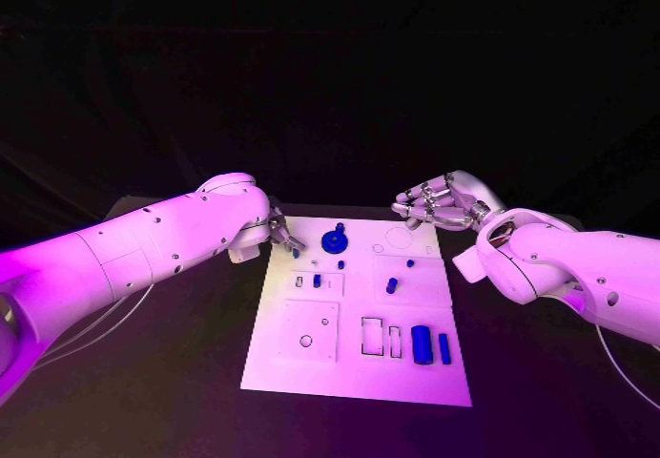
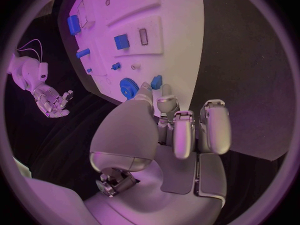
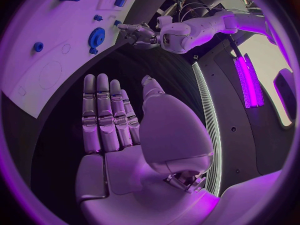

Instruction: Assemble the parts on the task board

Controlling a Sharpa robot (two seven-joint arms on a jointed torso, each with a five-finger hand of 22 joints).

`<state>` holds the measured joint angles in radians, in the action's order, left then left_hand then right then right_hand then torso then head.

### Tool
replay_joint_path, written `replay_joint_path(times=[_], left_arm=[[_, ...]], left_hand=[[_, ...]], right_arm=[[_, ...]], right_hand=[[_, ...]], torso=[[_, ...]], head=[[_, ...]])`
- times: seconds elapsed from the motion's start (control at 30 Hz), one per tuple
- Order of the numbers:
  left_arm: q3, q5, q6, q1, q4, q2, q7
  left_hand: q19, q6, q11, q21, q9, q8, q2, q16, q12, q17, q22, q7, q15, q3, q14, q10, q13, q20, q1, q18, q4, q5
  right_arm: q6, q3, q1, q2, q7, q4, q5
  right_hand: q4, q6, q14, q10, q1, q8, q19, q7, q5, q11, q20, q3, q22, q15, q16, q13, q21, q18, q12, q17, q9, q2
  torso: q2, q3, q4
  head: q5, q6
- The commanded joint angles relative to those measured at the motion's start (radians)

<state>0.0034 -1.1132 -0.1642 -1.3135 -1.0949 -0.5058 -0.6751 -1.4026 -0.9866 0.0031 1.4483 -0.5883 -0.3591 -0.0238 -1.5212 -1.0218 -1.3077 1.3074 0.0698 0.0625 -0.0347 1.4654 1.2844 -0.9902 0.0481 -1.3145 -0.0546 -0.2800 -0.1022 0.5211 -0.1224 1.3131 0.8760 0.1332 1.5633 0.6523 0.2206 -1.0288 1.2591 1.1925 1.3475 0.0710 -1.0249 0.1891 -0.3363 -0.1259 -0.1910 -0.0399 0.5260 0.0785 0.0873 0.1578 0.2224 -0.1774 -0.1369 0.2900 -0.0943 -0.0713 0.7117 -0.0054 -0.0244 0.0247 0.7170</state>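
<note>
Left hand [image 1: 279, 232]: we see it at the board's far left corner, fingertips at a small blue piece [image 2: 156, 81]; whether it grips, we cannot tell
Right hand [image 1: 435, 208]: released, fingers part open, beyond the far right corner
Board [image 1: 330, 367]: white, mid-table
Blue gear [image 1: 335, 239]: on its far end

The left hand [image 1: 279, 232] hovered at the task board's [image 1: 276, 367] far left corner, fingertips close to a small blue part [image 2: 156, 81] at the edge, with the blue gear [image 1: 335, 239] just beside it. The right hand [image 1: 433, 207] hung part open over the far right corner. Between them the far edge held the blue gear. Two upright blue blocks [image 1: 430, 343] stood toward the near right corner.
</note>
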Motion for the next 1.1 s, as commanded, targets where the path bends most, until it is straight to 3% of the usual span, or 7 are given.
replay_joint_path(times=[0.03,0.33,0.5,0.6,0.67,0.77,1.1], left_arm=[[0.0,0.0,-0.016,0.0,0.004,0.005,0.012],[0.0,0.017,-0.015,0.0,0.01,0.009,0.021],[0.0,0.02,-0.018,0.0,0.01,0.009,0.024],[0.0,0.021,-0.021,0.0,0.009,0.008,0.025],[0.0,0.023,-0.023,0.0,0.009,0.006,0.025],[0.0,0.031,-0.018,0.001,0.006,0.003,0.024],[0.001,0.097,0.034,0.002,-0.042,-0.034,0.018]], left_hand=[[-0.001,-0.008,-0.005,-0.006,0.003,0.006,-0.004,-0.002,0.005,-0.208,0.01,0.001,-0.002,0.008,0.088,-0.005,0.003,0.001,-0.024,-0.005,0.002,-0.002],[-0.002,-0.008,-0.01,-0.006,0.014,0.011,-0.03,-0.002,0.01,-0.208,0.012,-0.003,0.002,0.05,0.088,-0.008,0.01,0.0,-0.107,-0.004,0.02,-0.005],[-0.002,-0.002,-0.013,-0.006,0.021,0.017,-0.042,-0.002,0.019,-0.208,0.013,-0.006,0.006,0.12,0.088,-0.013,0.018,-0.003,-0.186,-0.004,0.053,-0.008],[-0.003,0.003,-0.012,-0.006,0.024,0.02,-0.035,-0.002,0.025,-0.208,0.015,-0.004,0.005,0.184,0.088,-0.013,0.024,-0.004,-0.224,-0.004,0.072,-0.01],[-0.003,0.003,-0.01,-0.005,0.024,0.018,-0.021,-0.002,0.029,-0.208,0.016,0.0,0.003,0.227,0.088,-0.012,0.028,-0.004,-0.232,-0.004,0.078,-0.011],[-0.005,0.003,-0.006,-0.004,0.019,0.011,0.028,-0.002,0.031,-0.208,0.02,0.001,-0.001,0.342,0.088,-0.002,0.034,-0.002,-0.197,-0.003,0.066,-0.007],[-0.012,0.0,-0.012,0.001,-0.017,-0.032,0.108,-0.003,0.013,-0.209,0.032,-0.005,0.005,0.545,0.089,0.018,0.023,-0.005,-0.122,-0.001,0.095,-0.006]], right_arm=[[-0.017,0.0,-0.001,-0.001,0.005,0.0,0.007],[-0.017,0.0,-0.001,-0.001,0.005,-0.001,0.007],[-0.017,0.0,-0.001,0.0,0.005,-0.001,0.007],[-0.017,0.0,-0.001,0.0,0.005,-0.001,0.007],[-0.017,0.0,-0.001,0.0,0.005,-0.001,0.007],[-0.016,0.0,-0.001,0.0,0.006,-0.001,0.007],[-0.015,0.0,-0.001,0.0,0.008,-0.002,0.006]], right_hand=[[0.001,0.006,-0.002,-0.005,-0.006,0.004,0.006,0.001,-0.007,0.001,0.001,-0.005,-0.001,0.0,-0.007,-0.001,-0.005,-0.004,-0.003,-0.001,0.001,0.004],[0.0,0.007,-0.002,-0.005,-0.005,0.004,0.006,0.001,-0.008,0.001,0.001,-0.005,-0.002,0.0,-0.007,-0.002,-0.006,-0.004,-0.004,-0.001,0.001,0.006],[0.0,0.007,-0.002,-0.005,-0.004,0.004,0.005,0.001,-0.008,0.001,0.001,-0.005,-0.002,0.0,-0.007,-0.002,-0.006,-0.005,-0.004,-0.001,0.001,0.008],[-0.001,0.007,-0.002,-0.005,-0.004,0.004,0.005,0.001,-0.01,0.001,0.001,-0.005,-0.002,0.0,-0.007,-0.002,-0.006,-0.005,-0.004,-0.001,0.001,0.009],[-0.001,0.007,-0.002,-0.005,-0.004,0.004,0.005,0.001,-0.01,0.001,0.001,-0.005,-0.002,0.0,-0.007,-0.002,-0.006,-0.005,-0.004,-0.001,0.001,0.009],[-0.001,0.007,-0.002,-0.005,-0.004,0.004,0.005,0.001,-0.01,0.001,0.001,-0.005,-0.002,0.0,-0.007,-0.002,-0.006,-0.005,-0.004,-0.001,0.001,0.009],[-0.001,0.007,-0.002,-0.005,-0.004,0.004,0.005,0.001,-0.01,0.001,0.001,-0.005,-0.002,0.0,-0.007,-0.002,-0.006,-0.005,-0.004,-0.001,0.001,0.009]], torso=[[0.0,0.0,-0.0006],[0.0,0.0003,0.0006],[0.0,0.0003,-0.0003],[0.0,0.0,-0.0001],[0.0,0.0,-0.0003],[0.0,0.0,-0.0002],[-0.001,0.0001,-0.001]], head=[[0.001,0.001],[0.0,0.001],[0.001,0.002],[0.001,0.004],[0.001,0.004],[0.001,0.004],[0.004,0.001]])
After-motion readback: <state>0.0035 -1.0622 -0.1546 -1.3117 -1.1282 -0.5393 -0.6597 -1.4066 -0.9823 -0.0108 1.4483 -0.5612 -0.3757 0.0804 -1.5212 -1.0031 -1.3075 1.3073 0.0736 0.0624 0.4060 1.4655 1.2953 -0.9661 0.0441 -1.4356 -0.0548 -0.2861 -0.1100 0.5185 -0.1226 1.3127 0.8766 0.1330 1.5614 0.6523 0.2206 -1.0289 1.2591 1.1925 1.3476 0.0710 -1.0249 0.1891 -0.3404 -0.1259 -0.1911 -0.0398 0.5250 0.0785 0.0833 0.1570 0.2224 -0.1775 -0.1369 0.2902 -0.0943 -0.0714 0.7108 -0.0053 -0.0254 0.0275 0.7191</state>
